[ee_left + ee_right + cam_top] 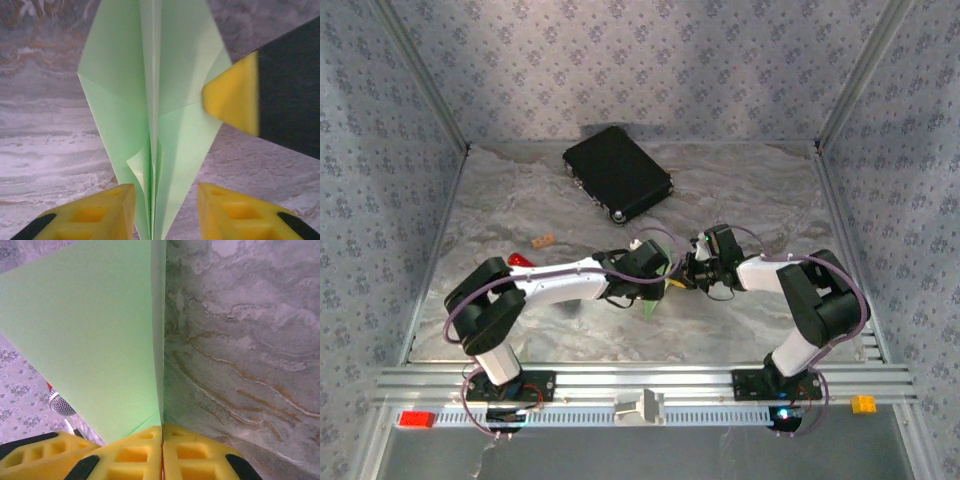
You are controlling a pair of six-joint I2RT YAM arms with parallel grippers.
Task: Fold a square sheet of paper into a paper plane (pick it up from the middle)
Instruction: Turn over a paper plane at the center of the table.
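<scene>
The light-green paper plane (150, 90) is a pointed dart with a centre crease, folded from the square sheet of paper. It hangs above the marble table where both arms meet (653, 300). My right gripper (162, 450) is shut on the paper's (90, 330) folded edge. In the left wrist view its yellow fingertip (235, 97) pinches the plane's right wing. My left gripper (166, 210) stands open, with the plane's narrow end between its fingers and a gap on the right side. From above, the left gripper (665, 275) and the right gripper (688, 272) almost touch.
A black case (617, 172) lies at the back of the table. A red-handled tool (521, 260) and a small tan block (543, 240) lie to the left, behind the left arm. Patterned walls close in three sides.
</scene>
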